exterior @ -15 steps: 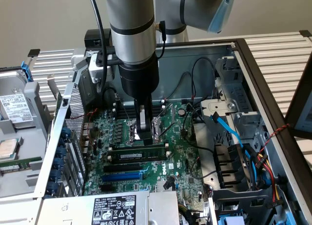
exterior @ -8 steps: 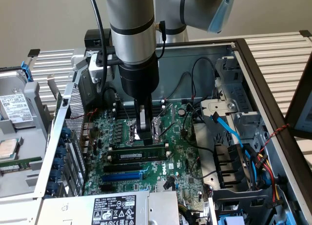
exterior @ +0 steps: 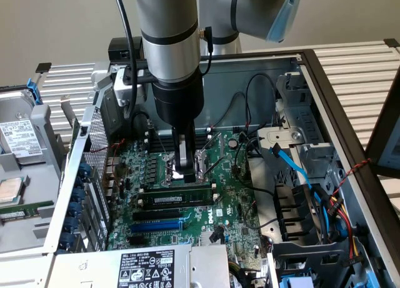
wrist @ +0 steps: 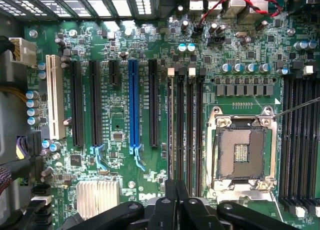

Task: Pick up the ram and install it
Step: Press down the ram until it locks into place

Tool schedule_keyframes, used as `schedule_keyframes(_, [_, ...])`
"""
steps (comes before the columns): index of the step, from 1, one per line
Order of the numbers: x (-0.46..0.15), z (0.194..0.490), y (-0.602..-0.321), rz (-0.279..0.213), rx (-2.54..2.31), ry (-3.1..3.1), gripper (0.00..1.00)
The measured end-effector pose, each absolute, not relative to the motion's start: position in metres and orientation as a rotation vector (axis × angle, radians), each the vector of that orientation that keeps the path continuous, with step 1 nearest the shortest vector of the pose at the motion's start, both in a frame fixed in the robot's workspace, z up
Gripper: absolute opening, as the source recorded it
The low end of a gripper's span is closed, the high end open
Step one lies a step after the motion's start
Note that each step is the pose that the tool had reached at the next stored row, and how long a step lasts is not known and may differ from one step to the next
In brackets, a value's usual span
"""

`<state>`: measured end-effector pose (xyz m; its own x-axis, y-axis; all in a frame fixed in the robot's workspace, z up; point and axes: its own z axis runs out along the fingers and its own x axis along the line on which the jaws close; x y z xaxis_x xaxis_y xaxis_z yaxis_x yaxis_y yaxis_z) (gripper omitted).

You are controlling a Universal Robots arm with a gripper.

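The ram [exterior: 178, 196] stands on its long edge on the motherboard [exterior: 234, 175], a green stick with black chips and a pale label facing the camera. It is among the long black memory slots [wrist: 184, 130], between the CPU socket [wrist: 242, 150] and the blue slot [exterior: 156, 225]. Its long axis runs across the exterior view from left to right, parallel to the slots and rising slightly toward that view's right. The black slot [exterior: 159, 213] beside it on the blue slot's side is bare. Whether the stick is pressed home or only resting in its slot is hard to judge.

The gripper [exterior: 182, 170] hangs straight down from the arm with its tip at the stick's upper edge, around the middle of its length, so the ram lies directly beneath it rather than off to a side. The wrist view looks down along the gripper [wrist: 176, 202], and the memory slots run straight away from its tip, so its closing direction looks to be across the stick's thin side. Whether it is clamped on the ram, only touching it, or released cannot be told. All of this sits inside the open computer case [exterior: 325, 82], with loose cables toward the exterior view's right.
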<state>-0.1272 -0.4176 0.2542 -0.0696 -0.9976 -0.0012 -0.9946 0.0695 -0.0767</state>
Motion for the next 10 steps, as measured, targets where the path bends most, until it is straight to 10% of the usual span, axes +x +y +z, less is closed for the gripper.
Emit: schedule_keyframes(10, [-0.1232,0.2504,-0.4177,-0.078,-2.006,2.342,0.1])
